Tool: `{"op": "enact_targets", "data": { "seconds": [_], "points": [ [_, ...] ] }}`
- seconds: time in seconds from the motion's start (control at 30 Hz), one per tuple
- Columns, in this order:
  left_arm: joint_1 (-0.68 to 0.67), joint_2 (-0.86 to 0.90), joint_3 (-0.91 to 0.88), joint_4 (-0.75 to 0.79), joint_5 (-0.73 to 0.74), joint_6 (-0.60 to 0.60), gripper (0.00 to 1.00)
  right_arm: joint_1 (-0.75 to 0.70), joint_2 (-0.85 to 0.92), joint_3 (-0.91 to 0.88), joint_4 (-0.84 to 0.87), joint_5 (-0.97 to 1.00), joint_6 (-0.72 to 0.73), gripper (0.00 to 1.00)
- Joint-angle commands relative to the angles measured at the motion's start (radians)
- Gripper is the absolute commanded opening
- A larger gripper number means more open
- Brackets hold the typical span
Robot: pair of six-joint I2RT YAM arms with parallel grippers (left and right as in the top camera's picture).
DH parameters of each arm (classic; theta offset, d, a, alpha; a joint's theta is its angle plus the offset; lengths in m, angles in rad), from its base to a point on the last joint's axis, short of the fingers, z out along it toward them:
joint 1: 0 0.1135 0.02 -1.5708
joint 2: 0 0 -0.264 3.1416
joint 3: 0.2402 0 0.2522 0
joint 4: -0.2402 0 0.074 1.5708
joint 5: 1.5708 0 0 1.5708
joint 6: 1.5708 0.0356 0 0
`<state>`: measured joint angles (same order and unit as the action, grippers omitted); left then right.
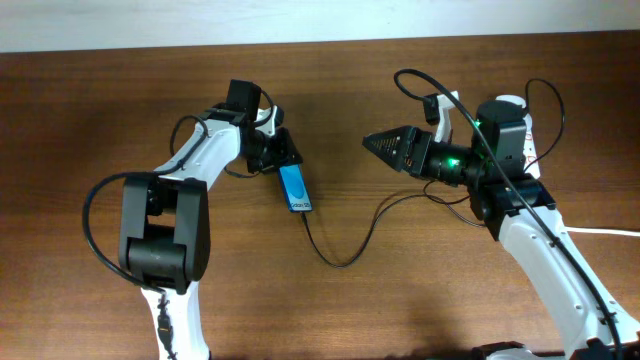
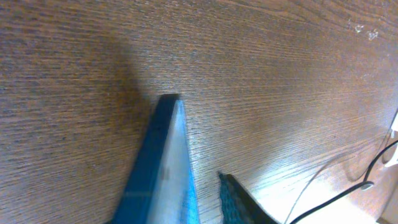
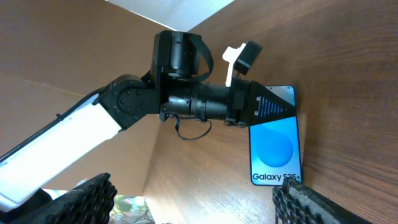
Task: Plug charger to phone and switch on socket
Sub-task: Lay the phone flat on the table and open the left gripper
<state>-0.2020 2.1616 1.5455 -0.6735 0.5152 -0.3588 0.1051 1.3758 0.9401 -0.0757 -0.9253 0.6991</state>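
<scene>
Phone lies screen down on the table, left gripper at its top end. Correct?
Not quite: the phone lies screen up, its blue display plain in the right wrist view. The left gripper is at its top end, as stated.

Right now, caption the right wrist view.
Left gripper at the top end of a slim blue-screened phone on a brown wooden table.
</scene>
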Motion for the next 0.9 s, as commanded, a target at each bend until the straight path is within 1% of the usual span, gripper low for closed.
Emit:
{"op": "enact_targets", "data": {
  "seconds": [0.0, 0.03, 0.1, 0.13, 0.27, 0.33, 0.37, 0.47, 0.63, 0.7, 0.73, 0.87],
  "points": [
    [0.004, -0.028, 0.002, -0.002, -0.008, 0.016, 0.41, -0.006, 0.005, 0.000, 0.001, -0.007, -0.014, 0.87],
    [0.004, -0.028, 0.002, -0.002, -0.008, 0.016, 0.45, -0.006, 0.005, 0.000, 0.001, -0.007, -0.014, 0.87],
    [0.004, -0.028, 0.002, -0.002, -0.008, 0.016, 0.50, -0.006, 0.005, 0.000, 0.001, -0.007, -0.014, 0.87],
    [0.004, -0.028, 0.002, -0.002, -0.008, 0.016, 0.50, -0.006, 0.005, 0.000, 0.001, -0.007, -0.014, 0.87],
    [0.004, -0.028, 0.002, -0.002, -0.008, 0.016, 0.55, -0.006, 0.005, 0.000, 0.001, -0.010, -0.014, 0.87],
    [0.004, -0.028, 0.002, -0.002, -0.014, 0.016, 0.58, -0.006, 0.005, 0.000, 0.001, -0.010, -0.014, 0.87],
    [0.004, -0.028, 0.002, -0.003, -0.019, 0.016, 0.63, -0.006, 0.005, 0.000, 0.001, -0.010, -0.014, 0.87],
    [0.004, -0.028, 0.002, -0.003, -0.019, 0.016, 0.66, -0.006, 0.005, 0.000, 0.001, -0.010, -0.014, 0.87],
    [0.004, -0.028, 0.002, -0.009, -0.019, 0.016, 0.80, -0.006, 0.005, 0.000, 0.001, -0.010, -0.015, 0.87],
    [0.004, -0.028, 0.002, -0.014, -0.019, 0.016, 0.82, -0.006, 0.005, 0.000, 0.000, -0.010, -0.014, 0.87],
    [0.004, -0.028, 0.002, -0.016, -0.019, 0.016, 0.86, -0.006, 0.005, 0.000, 0.001, -0.010, -0.014, 0.87],
    [0.004, -0.028, 0.002, -0.017, -0.019, 0.016, 0.88, -0.006, 0.005, 0.000, 0.000, -0.011, -0.015, 0.87]
  ]
}}
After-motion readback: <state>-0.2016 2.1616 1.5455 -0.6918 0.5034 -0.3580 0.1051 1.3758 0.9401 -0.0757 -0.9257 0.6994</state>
